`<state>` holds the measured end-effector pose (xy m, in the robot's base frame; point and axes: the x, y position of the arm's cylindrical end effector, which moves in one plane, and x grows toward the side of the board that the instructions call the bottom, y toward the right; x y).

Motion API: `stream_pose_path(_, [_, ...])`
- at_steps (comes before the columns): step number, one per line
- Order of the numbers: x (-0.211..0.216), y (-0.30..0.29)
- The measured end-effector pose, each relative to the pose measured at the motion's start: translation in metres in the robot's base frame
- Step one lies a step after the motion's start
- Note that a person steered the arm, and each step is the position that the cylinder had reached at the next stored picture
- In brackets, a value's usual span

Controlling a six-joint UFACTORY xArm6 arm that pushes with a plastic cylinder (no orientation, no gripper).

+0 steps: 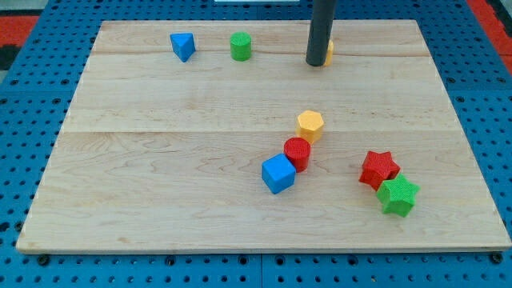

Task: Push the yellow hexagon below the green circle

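My tip (316, 64) rests on the tabletop (160, 200) at the far side, right of centre. This arm carries no jaws at all, only the rod, so there is nothing to stand wide, narrow or closed on anything.

The yellow hexagon (310, 126) sits near the middle of the tabletop, straight toward the near edge from my tip and well apart from it. It touches, or all but touches, the red cylinder (297, 152) on its near-left side, and the blue cube (278, 174) sits against that cylinder further near-left.

The green circle (240, 46) stands at the far edge, left of my tip, with the blue triangular block (182, 46) further left again. The spot below the green circle therefore lies left and slightly far of the hexagon. In my judgement, the tip must first travel round to the hexagon's right side, since pushing from where it stands would only drive the hexagon toward the near edge.

A small yellow block (329, 53) is almost wholly hidden behind the rod; its shape cannot be made out. The red star (378, 169) and green star (398, 196) lie touching at the near right, clear of the route.
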<state>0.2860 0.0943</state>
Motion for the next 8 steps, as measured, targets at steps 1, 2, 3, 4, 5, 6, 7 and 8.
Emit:
stream_pose_path(1, [0.015,0.016])
stream_pose_path(2, [0.100,0.063])
stream_pose_path(3, [0.150,0.040])
stream_pose_path(4, [0.163,-0.004])
stream_pose_path(5, [0.134,-0.093])
stream_pose_path(6, [0.135,-0.099])
stream_pose_path(7, [0.148,-0.092])
stream_pose_path(8, [0.151,-0.164])
